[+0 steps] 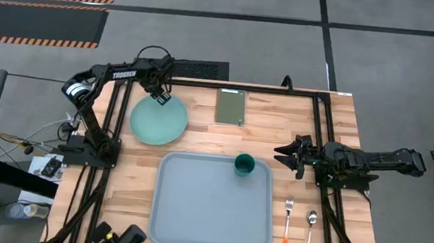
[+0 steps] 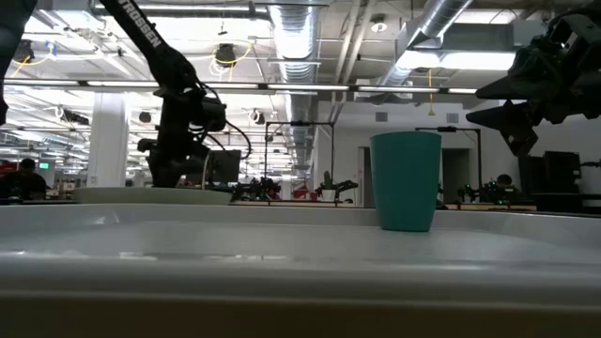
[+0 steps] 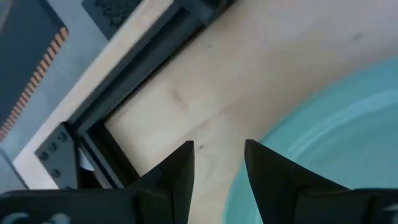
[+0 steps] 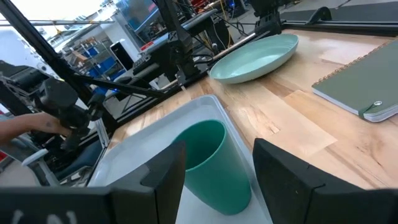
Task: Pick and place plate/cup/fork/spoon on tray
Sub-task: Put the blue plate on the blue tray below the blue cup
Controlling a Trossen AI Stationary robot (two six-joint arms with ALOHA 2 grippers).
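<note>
The pale mint-green plate [image 1: 158, 121] lies on the wooden table at the far left. My left gripper [image 1: 161, 98] is open at the plate's far rim. In the left wrist view [image 3: 219, 146] one finger is over the plate [image 3: 336, 124] and the other over the bare wood. The dark teal cup [image 1: 245, 166] stands upright in the far right corner of the grey-blue tray [image 1: 192, 215]. My right gripper [image 1: 280, 155] is open, level, just right of the cup and apart from it [image 4: 219, 149]. The fork [image 1: 288, 222] and spoon [image 1: 310, 230] lie on the table right of the tray.
An olive-green notebook [image 1: 231, 106] lies at the table's far edge, between the plate and my right arm. Dark frame rails run along the table's left, far and right sides. Most of the tray's floor is bare.
</note>
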